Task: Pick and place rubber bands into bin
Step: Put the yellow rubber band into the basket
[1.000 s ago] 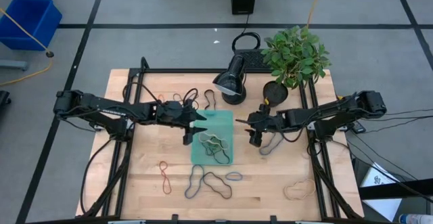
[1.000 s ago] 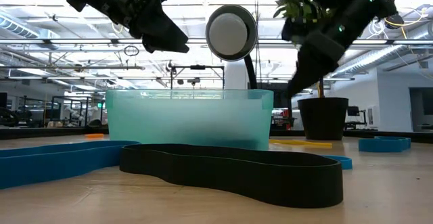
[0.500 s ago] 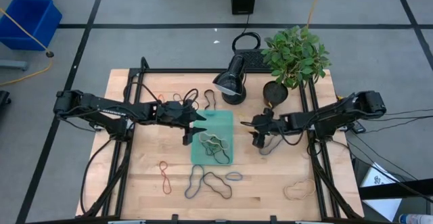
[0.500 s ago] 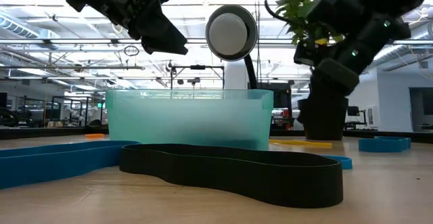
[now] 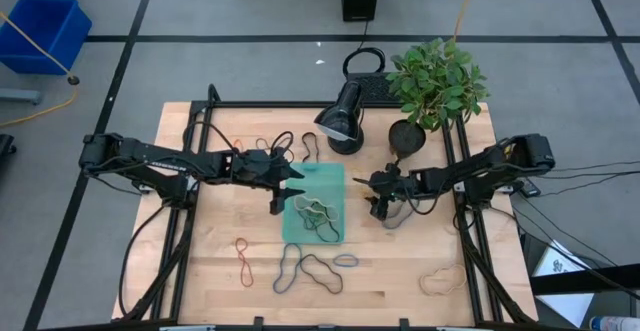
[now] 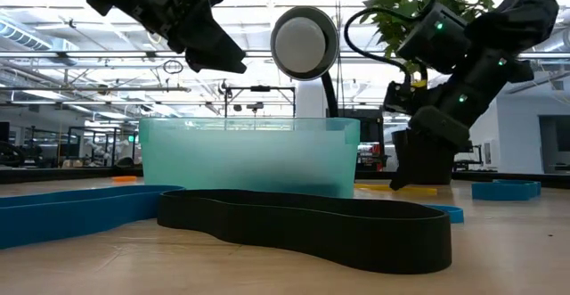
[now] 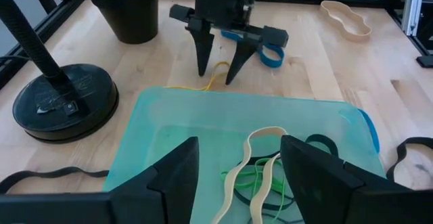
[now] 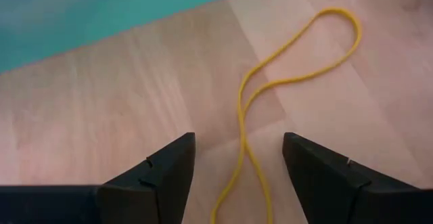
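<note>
A pale wooden counter [image 5: 220, 241] framed by black rails is seen from above, standing on a grey floor marked with dark lines. The teal bin [image 5: 314, 203] lies near the counter's middle, and several rubber bands [image 5: 316, 212] in tan, green and black are seen lying inside it. More bands are scattered on the wood: a red one [image 5: 243, 261] toward the front left, a blue one [image 5: 286, 268] and a black one [image 5: 322, 269] in front of the bin, a small blue one [image 5: 346, 261] beside them, a tan one [image 5: 441, 281] at the front right and black ones [image 5: 283, 146] behind the bin.

The left gripper [image 5: 284, 193] is held above the bin's left edge with its fingers apart and nothing between them. The right gripper [image 5: 381, 204] is lowered close to the wood just right of the bin, with its fingers spread on either side of a thin yellow band [image 8: 284, 95]; the band lies flat on the counter and is not clamped.

A black desk lamp [image 5: 340, 119] and a potted plant [image 5: 432, 81] are set along the back of the counter. A blue tub [image 5: 45, 31] is seen on the floor at the far left, with a yellow cable [image 5: 45, 56] beside it. In the low view, a large open room with ceiling lights [image 6: 80, 36] and desks is seen beyond the counter.
</note>
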Robot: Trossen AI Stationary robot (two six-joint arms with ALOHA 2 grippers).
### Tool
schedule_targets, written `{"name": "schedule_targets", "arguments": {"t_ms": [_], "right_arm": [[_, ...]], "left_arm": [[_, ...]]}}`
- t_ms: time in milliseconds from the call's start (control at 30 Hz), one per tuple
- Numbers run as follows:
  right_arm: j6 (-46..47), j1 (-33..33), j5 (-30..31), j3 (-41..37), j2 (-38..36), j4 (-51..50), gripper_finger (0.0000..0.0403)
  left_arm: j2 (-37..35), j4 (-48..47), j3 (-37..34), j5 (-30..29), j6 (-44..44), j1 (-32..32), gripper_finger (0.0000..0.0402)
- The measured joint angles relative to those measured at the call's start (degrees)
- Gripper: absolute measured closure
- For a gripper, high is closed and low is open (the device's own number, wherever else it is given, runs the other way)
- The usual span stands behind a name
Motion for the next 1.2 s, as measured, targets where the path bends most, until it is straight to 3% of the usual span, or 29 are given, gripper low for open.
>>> {"name": "schedule_targets", "arguments": {"t_ms": [367,867,1200], "right_arm": [[-4.70,0.00,0.10,0.13,1.86,0.77,0.0181],[-3.94,0.00,0.16,0.09,1.90,-0.60,0.0185],[-3.48,0.00,-0.23,0.07,1.92,-6.30,0.0282]], "left_arm": [[0.00,-0.41,0.00,0.11,-0.46,-0.02,0.0183],[0.00,-0.79,0.00,0.13,-0.63,-0.02,0.0183],[0.02,-0.79,0.00,0.13,-0.60,-0.02,0.0181]]}}
